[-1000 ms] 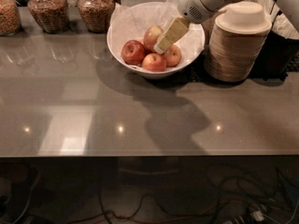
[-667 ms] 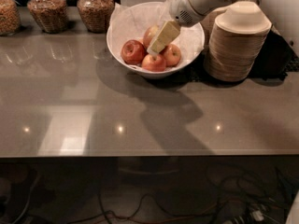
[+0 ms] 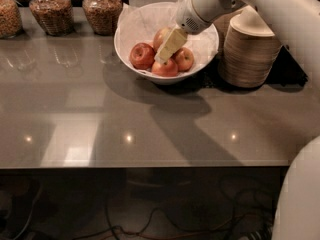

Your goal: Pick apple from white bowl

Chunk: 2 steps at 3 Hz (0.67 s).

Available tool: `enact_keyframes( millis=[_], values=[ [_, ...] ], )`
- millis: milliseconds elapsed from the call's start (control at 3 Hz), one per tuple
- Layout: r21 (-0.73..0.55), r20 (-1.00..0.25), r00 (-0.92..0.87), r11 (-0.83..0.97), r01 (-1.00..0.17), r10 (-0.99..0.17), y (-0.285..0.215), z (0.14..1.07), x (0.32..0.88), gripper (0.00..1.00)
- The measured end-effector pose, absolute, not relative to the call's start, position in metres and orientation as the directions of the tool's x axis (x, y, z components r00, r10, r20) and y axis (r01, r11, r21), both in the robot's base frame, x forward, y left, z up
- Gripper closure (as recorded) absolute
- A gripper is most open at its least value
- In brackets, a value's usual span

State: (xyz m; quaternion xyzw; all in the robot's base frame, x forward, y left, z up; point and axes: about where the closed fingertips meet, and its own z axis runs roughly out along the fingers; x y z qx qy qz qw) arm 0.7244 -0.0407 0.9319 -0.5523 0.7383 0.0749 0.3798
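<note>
A smooth grey bench (image 3: 100, 119) fills most of the view, glossy enough to mirror small ceiling lights and a pale rectangular patch near its front edge. Along its back edge stand three glass jars (image 3: 102, 9) filled with brown grains or nuts. To the right, a stack of beige disposable bowls (image 3: 249, 54) sits just beside the white bowl (image 3: 135, 26). Below the front edge the room is dark, with cables (image 3: 125, 229) trailing on the floor, and a curved white piece of the robot's body (image 3: 300, 199) rises at the lower right. The white bowl is lined with crinkled tissue and holds four apples. The apple (image 3: 160, 35), the largest and paler-skinned one, lies at the back of the cluster, with a darker red apple (image 3: 142, 55) to its left and two smaller apples (image 3: 184, 59) in front. The arm (image 3: 260, 4) reaches in from the upper right, and the pincer (image 3: 164, 54) slants down into the bowl, directly in front of the apple and among the fruit. Whether it is open, closed or gripping cannot be told. Compared with a second ago, the pincer has shifted left and sunk lower into the bowl, while the bowl and apples have stayed put.
</note>
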Motion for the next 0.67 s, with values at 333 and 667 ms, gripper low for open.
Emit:
enact_keyframes(
  millis=[333,667],
  values=[
    [-0.285,-0.637,-0.133,0.393,-0.874,-0.759,-0.0424,0.9202,0.7334,0.00],
    [-0.268,-0.634,-0.155,0.404,-0.875,-0.757,-0.0447,0.9130,0.7377,0.00]
  ],
)
